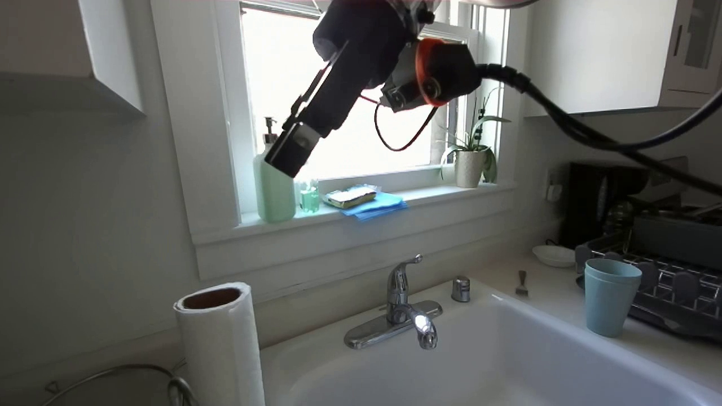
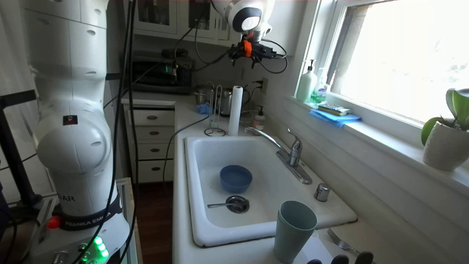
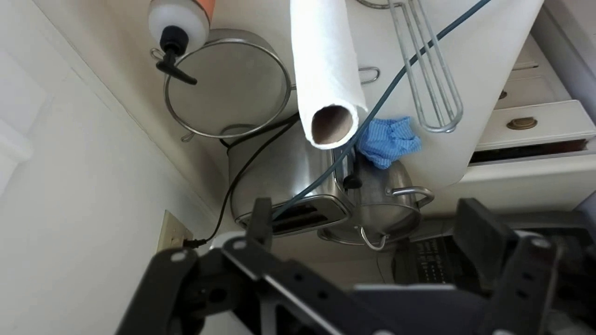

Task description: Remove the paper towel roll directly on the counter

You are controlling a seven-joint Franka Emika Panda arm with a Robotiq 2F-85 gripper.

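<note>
The white paper towel roll [image 2: 235, 113] stands upright on the pale counter [image 2: 188, 119], beside the wire holder and the sink's far rim. The roll also shows at the lower left in an exterior view [image 1: 220, 344], its lower part cut off. In the wrist view the roll [image 3: 326, 60] is at the top centre, its hollow brown core facing the camera. My gripper [image 2: 243, 64] hangs well above the roll, apart from it. In the wrist view the gripper's fingers [image 3: 365, 216] are wide apart with nothing between them. The gripper [image 1: 289, 151] also shows side-on in front of the window.
A wire holder [image 3: 433, 79] stands close beside the roll. A toaster [image 3: 284, 177], a steel pot [image 3: 386, 195], a blue cloth [image 3: 389, 139], a strainer [image 3: 228, 88] and a pump bottle [image 2: 259, 119] are near. A cable [image 3: 382, 100] crosses there. The faucet [image 2: 293, 150] rises at the sink [image 2: 194, 176].
</note>
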